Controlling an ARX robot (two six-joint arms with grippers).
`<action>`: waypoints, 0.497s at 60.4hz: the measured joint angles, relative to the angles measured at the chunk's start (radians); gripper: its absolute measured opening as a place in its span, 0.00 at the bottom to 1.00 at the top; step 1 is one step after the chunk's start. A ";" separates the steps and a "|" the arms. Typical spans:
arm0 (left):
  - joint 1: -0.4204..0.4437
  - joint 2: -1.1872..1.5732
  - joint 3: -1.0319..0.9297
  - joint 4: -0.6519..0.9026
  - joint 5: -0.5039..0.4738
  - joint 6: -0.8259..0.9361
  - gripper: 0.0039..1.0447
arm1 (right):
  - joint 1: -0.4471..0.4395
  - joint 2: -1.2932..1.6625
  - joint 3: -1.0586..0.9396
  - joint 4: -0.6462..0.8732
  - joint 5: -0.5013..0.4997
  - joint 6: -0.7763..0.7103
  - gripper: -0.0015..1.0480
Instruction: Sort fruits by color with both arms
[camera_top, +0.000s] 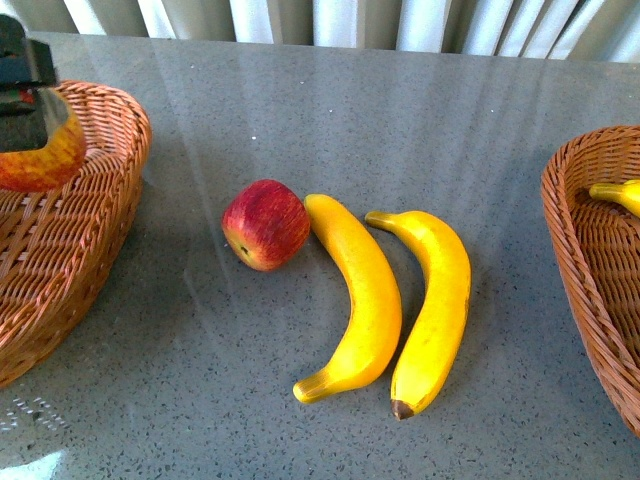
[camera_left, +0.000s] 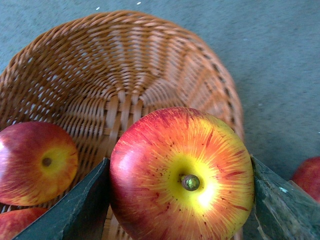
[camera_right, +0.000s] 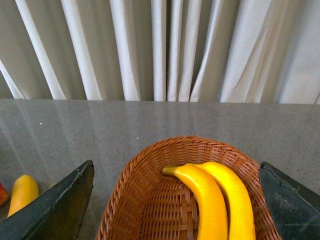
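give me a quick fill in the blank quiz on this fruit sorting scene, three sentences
1. The left gripper is shut on a red ____.
2. On the table, ____ bananas lie beside one apple.
3. The open right gripper faces a basket holding two yellow ____.
Missing words: apple; two; bananas.

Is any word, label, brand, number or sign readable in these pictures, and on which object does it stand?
None. No word, number or sign is readable in any view. The table apple, the held apple, the two table bananas, the left basket and the right basket are plain, without sticker or print.
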 joint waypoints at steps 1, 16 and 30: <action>0.009 0.010 0.000 0.003 -0.001 0.002 0.65 | 0.000 0.000 0.000 0.000 0.000 0.000 0.91; 0.037 0.043 0.000 0.022 0.001 0.014 0.85 | 0.000 0.000 0.000 0.000 0.000 0.000 0.91; -0.085 0.043 0.001 0.040 -0.031 0.014 0.91 | 0.000 0.000 0.000 0.000 0.000 0.000 0.91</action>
